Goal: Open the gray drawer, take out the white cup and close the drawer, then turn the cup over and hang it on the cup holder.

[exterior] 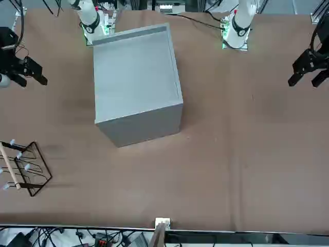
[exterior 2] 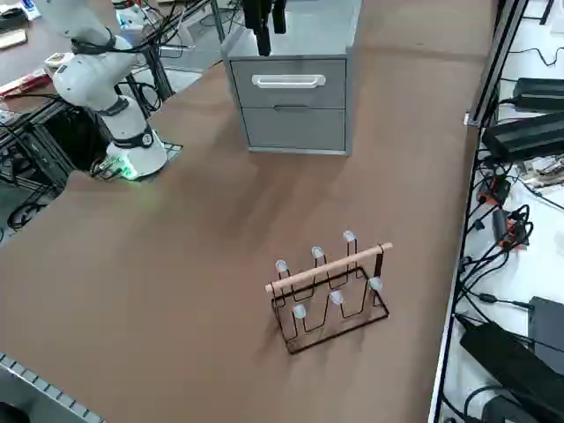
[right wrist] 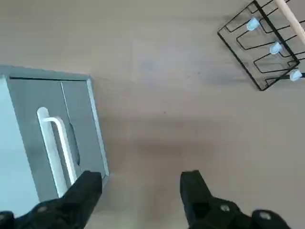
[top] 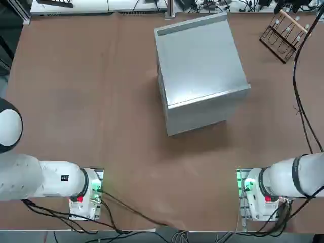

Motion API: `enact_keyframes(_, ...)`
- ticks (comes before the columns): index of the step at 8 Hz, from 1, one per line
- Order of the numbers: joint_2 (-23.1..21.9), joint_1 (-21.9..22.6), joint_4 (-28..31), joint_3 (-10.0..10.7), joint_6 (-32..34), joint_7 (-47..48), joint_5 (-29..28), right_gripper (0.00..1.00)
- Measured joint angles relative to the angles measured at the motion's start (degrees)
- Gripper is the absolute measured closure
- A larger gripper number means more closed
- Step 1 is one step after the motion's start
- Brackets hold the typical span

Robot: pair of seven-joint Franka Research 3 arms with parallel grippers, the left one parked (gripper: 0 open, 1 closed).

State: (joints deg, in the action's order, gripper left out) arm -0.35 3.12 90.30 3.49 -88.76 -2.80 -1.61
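Hovering above the table, the right end effector [right wrist: 140, 183] gapes wide, empty.

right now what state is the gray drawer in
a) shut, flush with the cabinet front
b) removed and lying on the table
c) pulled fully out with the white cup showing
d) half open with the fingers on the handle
a: in the right side view the gray drawer sits flush in the cabinet front, its handle untouched; the right gripper hangs open above bare table, holding nothing.

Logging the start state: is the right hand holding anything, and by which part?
Nothing is held. The right hand hangs open above bare table, apart from the gray drawer and the cup holder.
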Motion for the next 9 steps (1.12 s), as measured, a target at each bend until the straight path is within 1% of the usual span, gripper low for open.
enact_keyframes(9,-0.24,0.49,0.78,0.01,0.64,0.38,-0.61,0.00)
